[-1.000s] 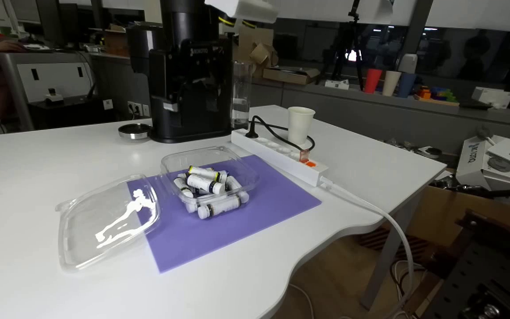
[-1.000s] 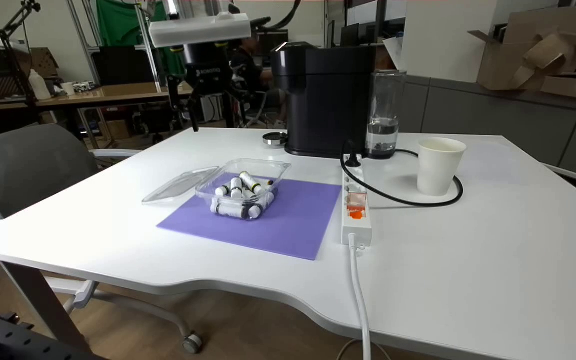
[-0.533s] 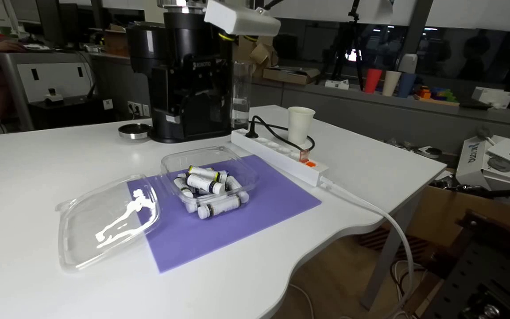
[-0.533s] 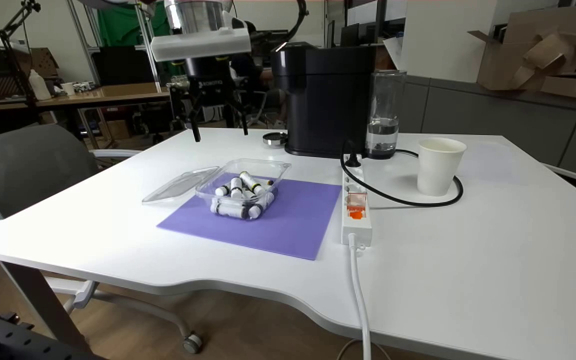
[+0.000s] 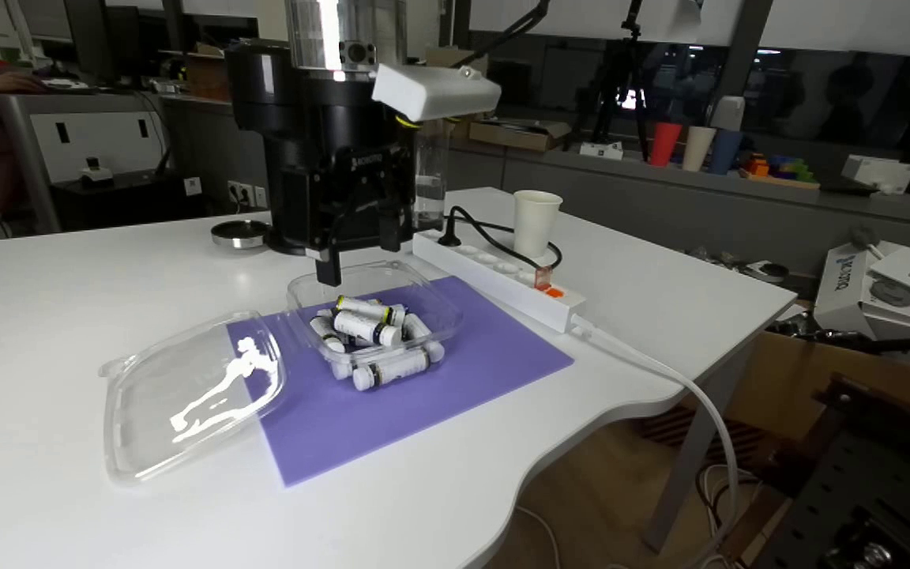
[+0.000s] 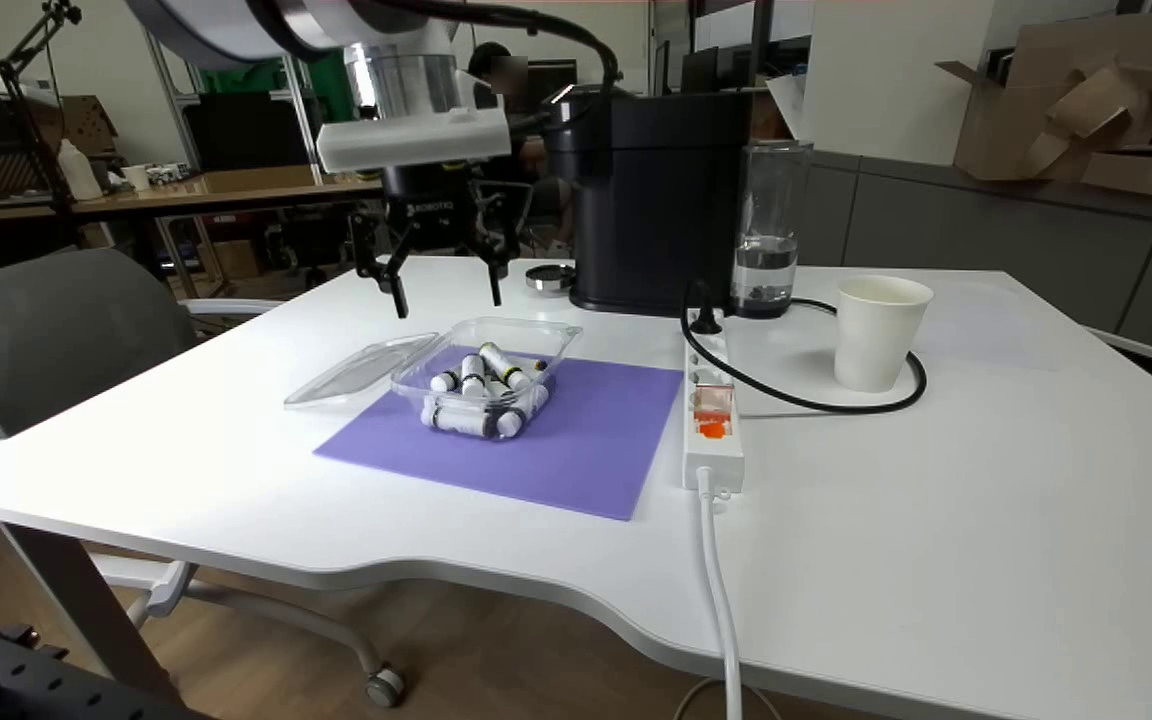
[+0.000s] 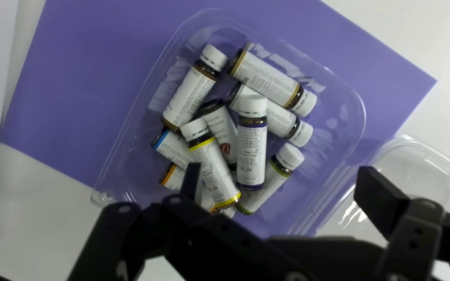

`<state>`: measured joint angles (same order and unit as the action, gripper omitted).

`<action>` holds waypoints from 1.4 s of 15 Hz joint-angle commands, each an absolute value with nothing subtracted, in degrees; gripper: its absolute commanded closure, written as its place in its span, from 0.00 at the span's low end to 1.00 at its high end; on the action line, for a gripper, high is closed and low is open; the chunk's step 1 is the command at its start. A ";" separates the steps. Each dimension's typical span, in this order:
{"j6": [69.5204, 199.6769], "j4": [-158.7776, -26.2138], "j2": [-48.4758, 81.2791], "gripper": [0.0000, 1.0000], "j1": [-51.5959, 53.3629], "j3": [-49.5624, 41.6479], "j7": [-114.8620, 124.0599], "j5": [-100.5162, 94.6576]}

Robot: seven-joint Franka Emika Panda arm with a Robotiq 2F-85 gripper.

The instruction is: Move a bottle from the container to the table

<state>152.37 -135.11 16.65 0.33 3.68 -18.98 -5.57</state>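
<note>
- Presently hangs above the bench [image 5: 44, 316], near the box [image 7: 326, 127], with a wide-spread pincer [image 6: 448, 302].
- Inside the box, see bottles [image 7: 251, 152] heaped, crossing and overlapping.
- See also the lid [image 5: 194, 395], splayed out beside them, partly over the mat [image 5: 352, 427].
- Note a cup [image 5: 535, 225] near the power strip [image 5: 494, 278].

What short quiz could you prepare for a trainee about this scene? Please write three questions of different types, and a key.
1. True or false: the gripper is open, and the bottles lie in the container.
2. Multiple choice: the container's lid is A) closed on top; B) lying open beside it; C) held by the gripper.
3. Missing word: under most of the container lies a ____ mat.

Key: 1 true; 2 B; 3 purple.
</note>
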 commanded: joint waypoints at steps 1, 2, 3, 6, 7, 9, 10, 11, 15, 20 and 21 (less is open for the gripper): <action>155.00 -133.48 20.59 0.00 -0.05 3.09 -17.71 -6.48; 155.37 -133.20 21.52 0.00 -0.22 3.08 -17.91 -6.39; 155.79 -133.00 22.34 0.00 -0.32 3.03 -17.94 -6.37; 156.51 -132.39 24.25 0.00 -0.65 3.15 -18.04 -6.36; 156.75 -132.22 24.80 0.10 -0.67 3.10 -17.99 -6.50; 156.92 -131.74 25.70 0.33 -0.71 3.11 -17.95 -6.59; 156.93 -131.51 26.05 0.42 -0.77 3.18 -18.01 -6.56; 156.97 -131.25 26.40 0.49 -0.77 3.16 -17.96 -6.59; 156.80 -130.50 27.43 0.75 -0.82 3.17 -17.92 -6.59; 156.64 -130.30 27.64 0.93 -1.04 3.35 -18.20 -6.52; 156.90 -130.71 27.17 0.93 -1.02 3.38 -18.19 -6.55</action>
